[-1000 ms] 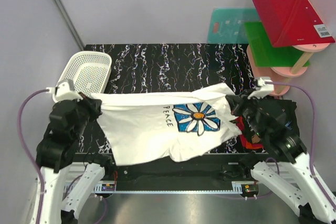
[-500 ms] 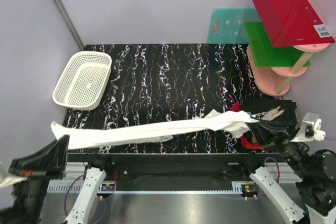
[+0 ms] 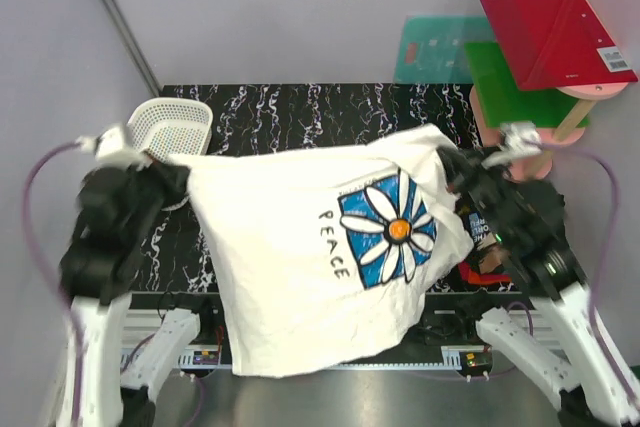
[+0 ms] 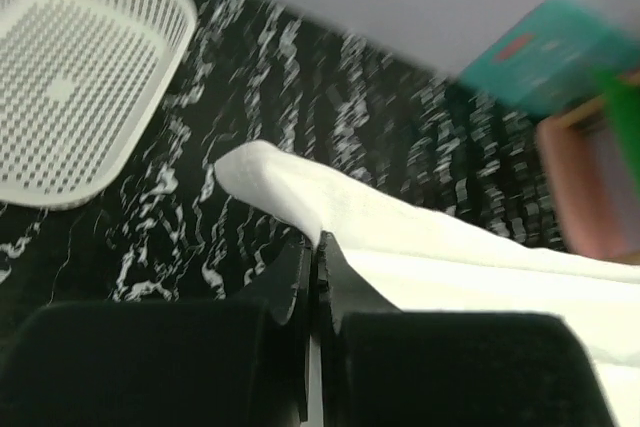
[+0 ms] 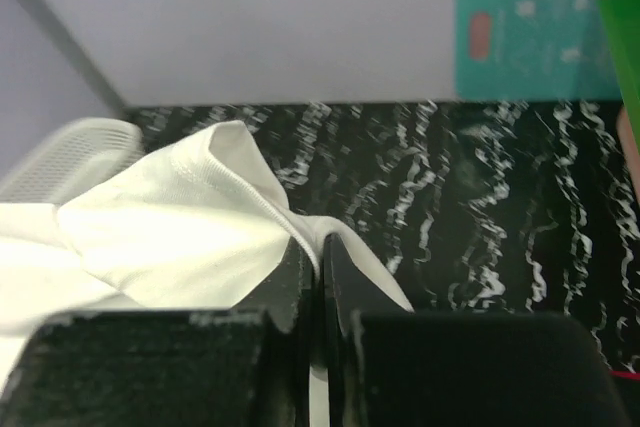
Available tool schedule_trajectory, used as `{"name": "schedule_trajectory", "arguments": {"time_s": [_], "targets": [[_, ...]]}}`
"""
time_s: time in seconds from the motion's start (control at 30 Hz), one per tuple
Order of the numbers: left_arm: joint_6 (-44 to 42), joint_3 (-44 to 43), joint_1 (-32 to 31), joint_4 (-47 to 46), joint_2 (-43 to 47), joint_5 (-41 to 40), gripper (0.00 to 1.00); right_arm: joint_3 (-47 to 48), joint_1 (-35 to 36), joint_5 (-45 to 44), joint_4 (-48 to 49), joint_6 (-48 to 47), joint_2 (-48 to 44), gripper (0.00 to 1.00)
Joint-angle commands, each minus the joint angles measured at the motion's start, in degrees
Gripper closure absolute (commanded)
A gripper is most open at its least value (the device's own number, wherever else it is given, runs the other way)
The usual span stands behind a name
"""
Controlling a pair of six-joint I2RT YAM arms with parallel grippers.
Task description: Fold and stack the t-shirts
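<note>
A white t-shirt (image 3: 300, 277) printed with a white daisy on a blue square, an orange centre and the word PEACE hangs spread in the air between the two arms, over the front half of the bench (image 3: 320, 112). It hides most of the bench's near edge and the gap between the arm bases. Its lower hem droops past that near edge.

Behind the right arm, at the bench's right edge, only a sliver of a black t-shirt (image 3: 478, 225) with pale lettering shows. A small patch of a red-orange t-shirt (image 3: 470, 273) sits just nearer the front right corner. How either one lies cannot be made out.

The left arm is smeared with blur from above, and the backgrounds of both wrist views are soft. A white mesh basket (image 3: 178, 123) at the bench's left edge is partly covered by the left arm and the shirt's corner.

The left gripper (image 4: 315, 247) has its jaws pinched together on the shirt's upper left corner, with white cloth spilling from the fingertips. The right gripper (image 5: 320, 245) is likewise clamped tight on the upper right corner, a bunched fold rising from its tips, near the bench's right edge.
</note>
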State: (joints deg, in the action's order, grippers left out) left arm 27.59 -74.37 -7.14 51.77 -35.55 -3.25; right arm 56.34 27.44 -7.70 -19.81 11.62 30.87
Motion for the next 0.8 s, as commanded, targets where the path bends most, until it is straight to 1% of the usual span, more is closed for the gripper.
{"name": "schedule_trajectory", "arguments": {"time_s": [0.0, 0.03, 0.1, 0.13, 0.17, 0.2, 0.23, 0.3, 0.33, 0.37, 0.4, 0.43, 0.47, 0.53, 0.57, 0.6, 0.63, 0.77], "targets": [[0.0, 5.1, 0.02, -10.88, -13.91, -6.41, 1.0, 0.6, -0.72, -15.75, 12.33, -5.02, 21.3, 1.0], [0.26, 5.2, 0.1, -11.94, -19.24, -6.42, 1.0, 1.05, -0.81, -16.37, 14.08, -5.2, 28.38, 1.0], [0.7, 4.94, 0.11, -13.18, -24.89, -6.68, 1.0, 3.24, -0.81, -16.55, 15.06, -4.59, 35.62, 1.0], [1.32, 4.85, 0.11, -13.45, -29.88, -6.51, 1.0, 3.86, -0.9, -16.47, 15.15, -3.11, 42.36, 1.0], [1.67, 4.93, 0.11, -13.97, -31.93, -6.34, 1.0, 5.09, -0.81, -16.47, 15.07, -2.31, 45.56, 1.0], [1.85, 6.33, 0.11, -14.93, -33.52, -5.99, 1.0, 5.62, -0.81, -16.64, 14.89, -1.43, 48.64, 1.0], [2.37, 7.3, 0.11, -15.72, -35.45, -5.98, 1.0, 6.06, -0.98, -16.82, 14.28, 0.67, 54.15, 1.0], [2.81, 10.63, 0.11, -18.36, -36.08, -6.42, 1.0, 7.21, -1.16, -17.78, 13.31, 2.96, 59.02, 1.0], [3.25, 11.43, 0.11, -18.8, -36.25, -6.68, 1.0, 7.73, -1.51, -17.35, 13.05, 4.63, 63.22, 0.98], [3.17, 12.05, 0.11, -19.59, -36.26, -6.77, 1.0, 9.3, -1.69, -16.65, 12.52, 5.16, 65.35, 0.95], [3.17, 12.75, 0.11, -19.6, -36.52, -6.77, 1.0, 10.36, -1.86, -16.38, 11.3, 5.61, 67.19, 0.91], [3.17, 13.02, 0.11, -19.51, -36.52, -6.95, 1.0, 11.33, -2.04, -16.38, 10.94, 5.87, 70.43, 0.77], [3.17, 13.28, 0.11, -19.69, -36.61, -7.12, 1.0, 12.82, -2.13, -16.2, 10.68, 5.96, 71.77, 0.66], [3.08, 13.63, 0.11, -19.69, -37.13, -7.21, 1.0, 14.06, -2.13, -15.42, 10.58, 5.44, 74.58, 0.47], [3.08, 13.64, 0.11, -19.95, -37.31, -7.04, 1.0, 15.02, -2.13, -14.89, 10.58, 5.26, 75.29, 0.27], [3.17, 13.9, 0.11, -20.04, -37.66, -6.86, 1.0, 15.55, -2.13, -14.97, 10.58, 5.35, 75.91, 0.21], [3.08, 14.16, 0.11, -20.13, -37.75, -6.69, 1.0, 15.99, -2.13, -14.97, 10.67, 5.0, 76.96, 0.19], [3.08, 15.3, 0.11, -21.09, -38.54, -6.95, 1.0, 18.54, -2.22, -15.32, 10.59, 4.64, 78.72, 0.2]]}}
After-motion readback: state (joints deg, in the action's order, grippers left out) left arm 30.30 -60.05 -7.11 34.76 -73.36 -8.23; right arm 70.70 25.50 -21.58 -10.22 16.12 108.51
